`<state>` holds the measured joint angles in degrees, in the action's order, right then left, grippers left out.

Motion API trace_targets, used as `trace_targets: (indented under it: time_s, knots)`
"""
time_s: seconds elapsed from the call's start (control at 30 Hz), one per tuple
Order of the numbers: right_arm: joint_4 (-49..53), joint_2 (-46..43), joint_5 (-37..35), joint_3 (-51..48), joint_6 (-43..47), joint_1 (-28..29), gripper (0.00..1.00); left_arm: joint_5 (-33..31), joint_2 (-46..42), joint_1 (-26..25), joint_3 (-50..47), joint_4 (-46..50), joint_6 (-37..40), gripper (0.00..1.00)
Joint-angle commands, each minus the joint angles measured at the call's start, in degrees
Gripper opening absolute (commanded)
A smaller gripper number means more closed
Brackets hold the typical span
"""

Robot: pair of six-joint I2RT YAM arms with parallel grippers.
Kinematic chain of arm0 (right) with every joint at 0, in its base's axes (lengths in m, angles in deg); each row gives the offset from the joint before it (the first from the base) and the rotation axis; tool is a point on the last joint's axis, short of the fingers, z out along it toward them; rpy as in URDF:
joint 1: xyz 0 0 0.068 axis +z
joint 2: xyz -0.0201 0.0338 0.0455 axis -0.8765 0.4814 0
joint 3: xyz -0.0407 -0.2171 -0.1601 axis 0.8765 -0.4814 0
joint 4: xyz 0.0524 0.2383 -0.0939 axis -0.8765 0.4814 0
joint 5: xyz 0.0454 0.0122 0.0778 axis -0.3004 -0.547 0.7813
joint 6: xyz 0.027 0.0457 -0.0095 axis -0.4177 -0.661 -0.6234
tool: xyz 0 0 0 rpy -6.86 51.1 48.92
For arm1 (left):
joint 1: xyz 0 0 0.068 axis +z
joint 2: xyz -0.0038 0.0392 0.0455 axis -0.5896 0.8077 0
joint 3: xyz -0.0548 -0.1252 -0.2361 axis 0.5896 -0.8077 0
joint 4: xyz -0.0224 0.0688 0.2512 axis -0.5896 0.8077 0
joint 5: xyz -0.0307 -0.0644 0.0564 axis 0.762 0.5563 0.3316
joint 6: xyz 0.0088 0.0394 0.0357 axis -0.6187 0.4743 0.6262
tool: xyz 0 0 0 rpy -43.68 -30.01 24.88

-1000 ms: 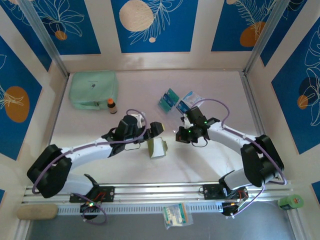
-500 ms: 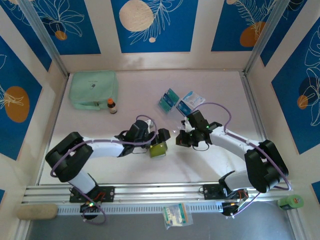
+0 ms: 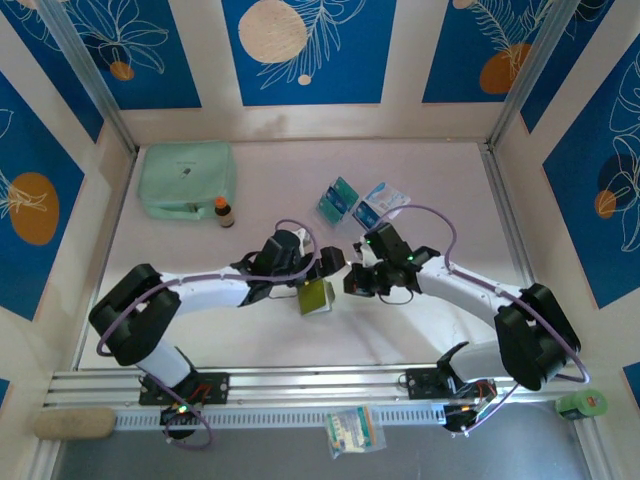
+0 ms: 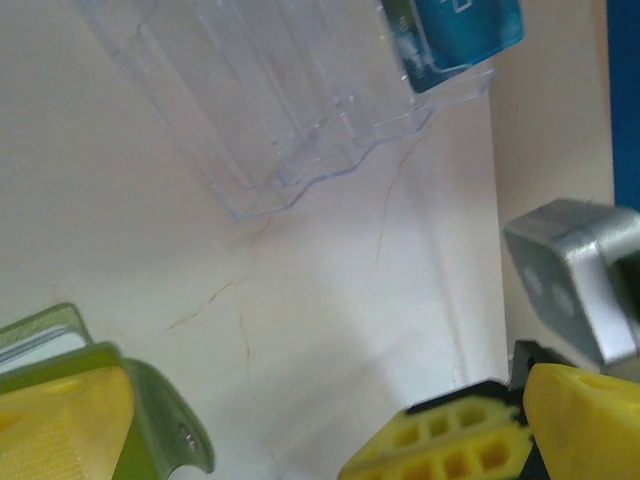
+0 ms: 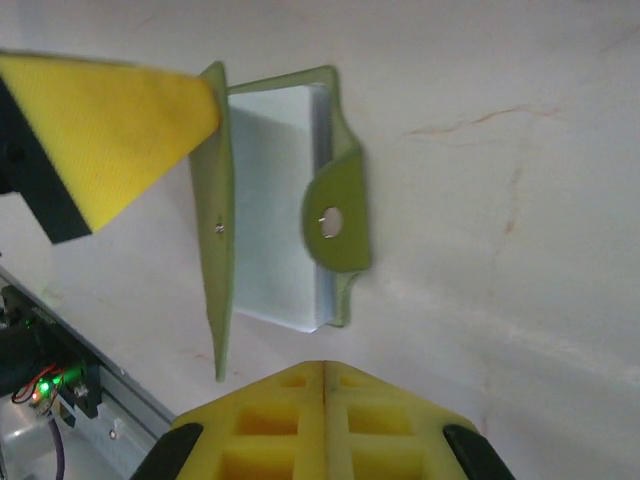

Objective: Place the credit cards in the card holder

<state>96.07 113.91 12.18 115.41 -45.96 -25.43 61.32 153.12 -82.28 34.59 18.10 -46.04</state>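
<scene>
Stretched inward from opposite sides over the pale desk [image 3: 250,180], the left gripper [image 3: 328,265] was spread against the open card holder [image 3: 316,296]; the right gripper [image 5: 325,425] was clenched, empty.

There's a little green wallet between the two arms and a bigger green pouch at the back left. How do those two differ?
The card holder is much smaller than the mint pouch. The card holder is olive green; the mint pouch is a pale mint. The card holder is open, its cover lifted against a finger of the left claw, while the mint pouch lies flat by itself at the back. Both are green.
</scene>
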Motion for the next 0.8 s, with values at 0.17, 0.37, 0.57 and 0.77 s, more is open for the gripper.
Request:
trace_targets:
  time_s: [0.17,0.37,0.57,0.77]
  knots:
    - [-2.58,-1.14,-3.49,2.02,-2.17,7.75,0.0,1.36,0.23,3.96,4.38,2.52,2.85,1.0]
    - [-4.45,-0.18,-6.03,4.18,-1.73,12.94,0.0,3.49,3.13,7.35,9.07,3.69,3.71,1.0]
    - [-5.78,3.33,-6.03,7.96,-0.78,16.24,0.0,4.31,5.19,9.09,12.18,5.42,4.94,1.0]
    - [-7.5,7.62,-5.31,11.2,0.73,20.34,0.0,3.49,5.0,11.99,13.11,7.03,6.19,1.0]
